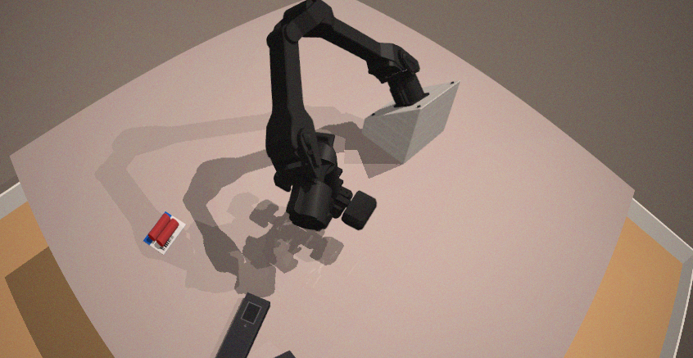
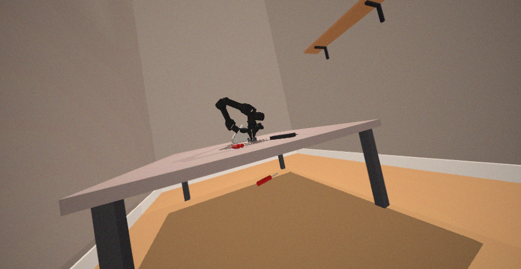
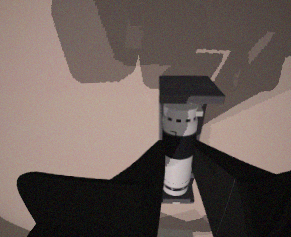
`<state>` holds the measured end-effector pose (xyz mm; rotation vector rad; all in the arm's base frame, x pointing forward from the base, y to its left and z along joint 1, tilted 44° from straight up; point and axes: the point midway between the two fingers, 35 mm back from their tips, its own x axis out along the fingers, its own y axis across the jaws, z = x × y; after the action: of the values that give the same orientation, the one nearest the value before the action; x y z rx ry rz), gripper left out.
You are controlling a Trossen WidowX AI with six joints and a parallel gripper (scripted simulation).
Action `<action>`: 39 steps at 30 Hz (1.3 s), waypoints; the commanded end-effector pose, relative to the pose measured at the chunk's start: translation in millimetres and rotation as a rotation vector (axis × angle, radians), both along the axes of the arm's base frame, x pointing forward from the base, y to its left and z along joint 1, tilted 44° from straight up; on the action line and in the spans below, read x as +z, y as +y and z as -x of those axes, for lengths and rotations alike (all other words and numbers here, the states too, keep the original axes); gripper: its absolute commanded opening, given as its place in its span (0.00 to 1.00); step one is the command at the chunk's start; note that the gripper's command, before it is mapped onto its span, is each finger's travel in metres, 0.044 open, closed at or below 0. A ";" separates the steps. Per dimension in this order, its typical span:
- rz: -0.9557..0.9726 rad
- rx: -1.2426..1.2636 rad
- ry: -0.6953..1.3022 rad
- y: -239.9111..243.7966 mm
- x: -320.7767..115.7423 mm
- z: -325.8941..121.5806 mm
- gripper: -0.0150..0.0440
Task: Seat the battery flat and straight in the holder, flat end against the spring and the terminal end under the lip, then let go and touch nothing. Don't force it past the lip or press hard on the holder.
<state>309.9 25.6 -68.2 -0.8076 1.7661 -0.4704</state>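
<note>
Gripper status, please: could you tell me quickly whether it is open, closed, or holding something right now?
Gripper: closed on the battery, which lies in the holder.

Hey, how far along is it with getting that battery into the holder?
Done: the battery is picked up and lined up over the holder, far end by the dark lip. In hand: the gripper has its jaws shut on the battery, low over the holder. Left: confirm it sits flat, let go, back away.
</note>
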 end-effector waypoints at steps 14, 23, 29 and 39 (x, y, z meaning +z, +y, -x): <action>-0.028 0.051 -0.058 -1.6 -1.8 -0.1 0.35; -0.040 0.074 -0.083 -3.2 -1.4 1.6 0.35; -0.049 0.088 -0.099 -4.2 -1.1 2.7 0.35; -0.064 0.113 -0.125 -5.8 -0.6 4.4 0.35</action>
<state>305.2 21.6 -69.2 -0.8057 1.6208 -0.3804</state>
